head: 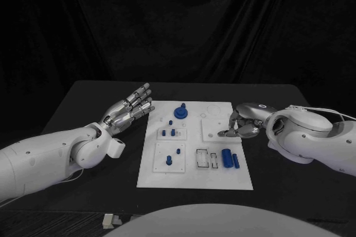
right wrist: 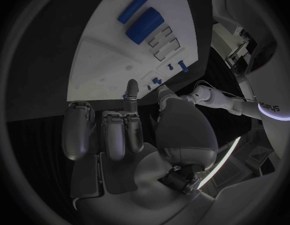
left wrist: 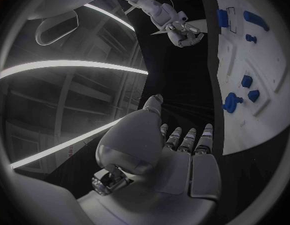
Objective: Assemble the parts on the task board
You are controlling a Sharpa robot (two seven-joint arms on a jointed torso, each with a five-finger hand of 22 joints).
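1. Task board [head: 194,178]: white rectangular plate, long axis running away from the robot, lying between the two hands.
2. Left hand [head: 130,111]: released, fingers spread and extended, holding nothing, just beside the board's far left edge.
3. Right hand [head: 245,124]: fingers curled down at the board's right edge; grasp cannot be confirmed.
4. Blue parts [head: 228,158]: two cylinders nearer the robot than the right hand, lengthwise along the board.
5. Arm lettering in the right wrist view: "sharpa", upside down.
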